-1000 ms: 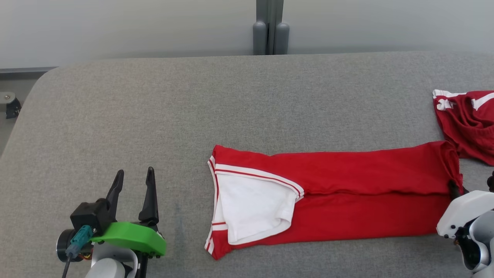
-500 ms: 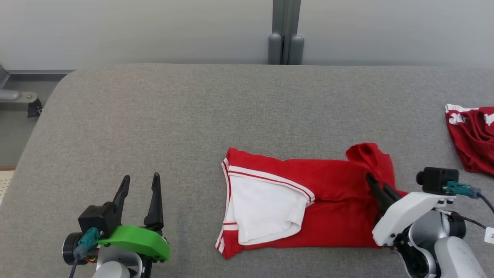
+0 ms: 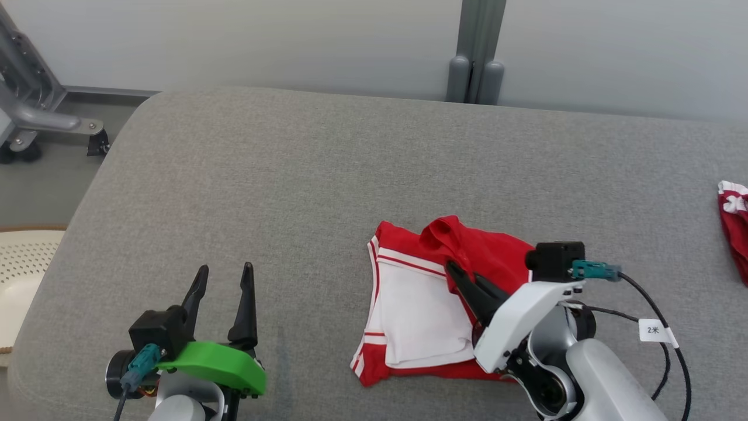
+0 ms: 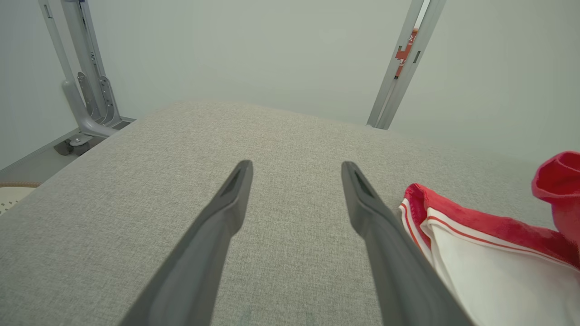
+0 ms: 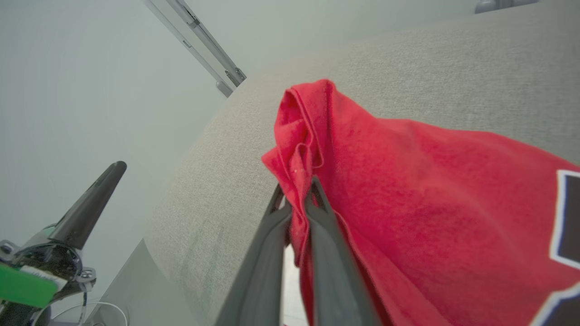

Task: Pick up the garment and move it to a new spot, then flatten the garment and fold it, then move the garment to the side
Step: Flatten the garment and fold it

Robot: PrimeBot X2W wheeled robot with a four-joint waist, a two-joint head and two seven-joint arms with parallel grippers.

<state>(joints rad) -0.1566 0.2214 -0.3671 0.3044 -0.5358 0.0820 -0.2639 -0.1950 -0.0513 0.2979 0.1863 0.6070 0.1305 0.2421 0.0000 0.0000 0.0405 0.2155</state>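
A red garment (image 3: pixel 497 257) with white trim and a white panel lies on the grey table (image 3: pixel 292 175), right of centre. My right gripper (image 3: pixel 453 270) is shut on the garment's red edge, holding a bunched fold lifted over the white panel; the right wrist view shows the cloth (image 5: pixel 362 163) pinched between the fingers (image 5: pixel 317 213). At the lower left my left gripper (image 3: pixel 225 275) stands open over bare table, left of the garment, fingers (image 4: pixel 235 194) apart with nothing between them. The garment's trimmed corner (image 4: pixel 453 226) lies just to the right of the left gripper's fingers.
A second dark red cloth (image 3: pixel 735 222) lies at the table's far right edge. A grey post (image 3: pixel 476 58) stands behind the table. A metal frame on wheels (image 3: pixel 35 117) and a pale basket (image 3: pixel 23 269) are on the floor at left.
My right gripper has carried the garment's right end leftward over the rest, doubling it to about half its length. The head camera has turned. The left gripper stayed open in place.
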